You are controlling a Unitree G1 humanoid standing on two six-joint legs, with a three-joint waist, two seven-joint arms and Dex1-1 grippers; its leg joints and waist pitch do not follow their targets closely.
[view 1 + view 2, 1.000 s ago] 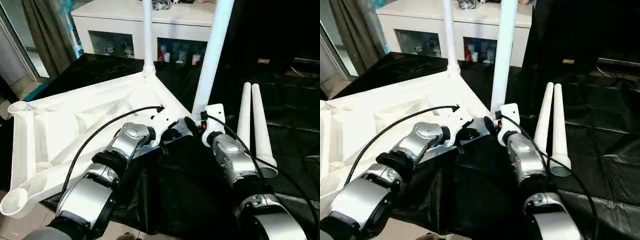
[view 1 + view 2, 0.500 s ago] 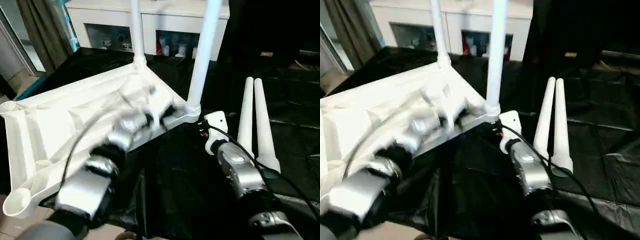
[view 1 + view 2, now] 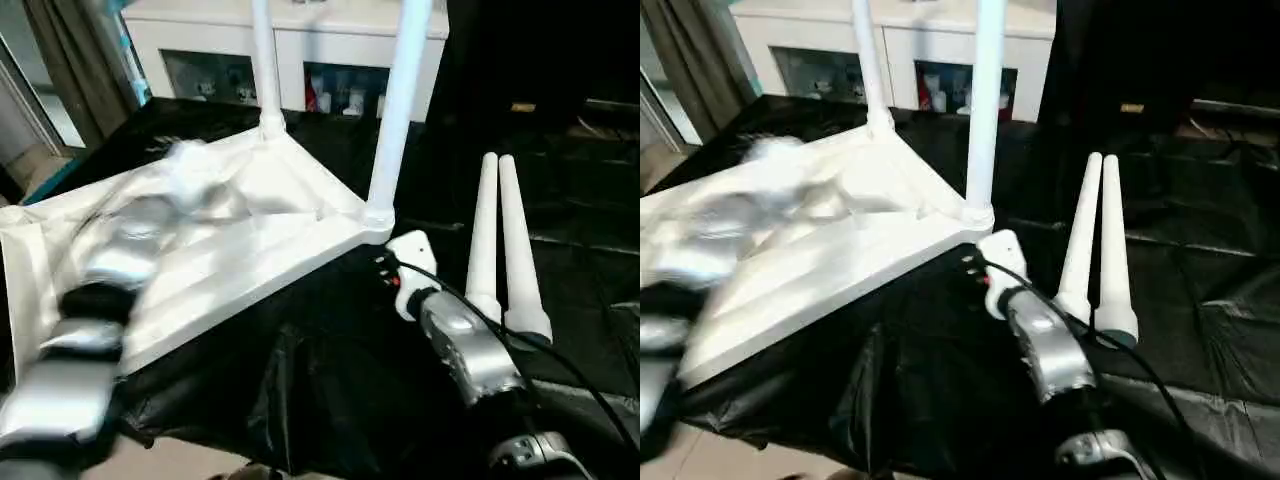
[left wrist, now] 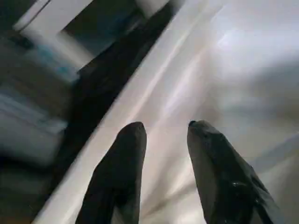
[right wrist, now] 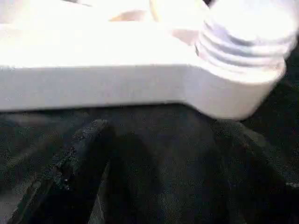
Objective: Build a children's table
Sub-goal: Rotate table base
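The white plastic rectangular tabletop [image 3: 250, 240] lies upside down on the black-draped counter [image 3: 580, 210], at the left. Two white tubular legs stand in its far corner sockets [image 3: 262, 70] and [image 3: 398, 110]. Two loose white tapered legs [image 3: 500, 240] lie side by side at the right. A white cabinet with glass-fronted shelves [image 3: 330, 40] stands beyond.

surface: black sheet [image 3: 330, 390] | on it: upturned table top [image 3: 250, 250]; two loose legs [image 3: 500, 250]
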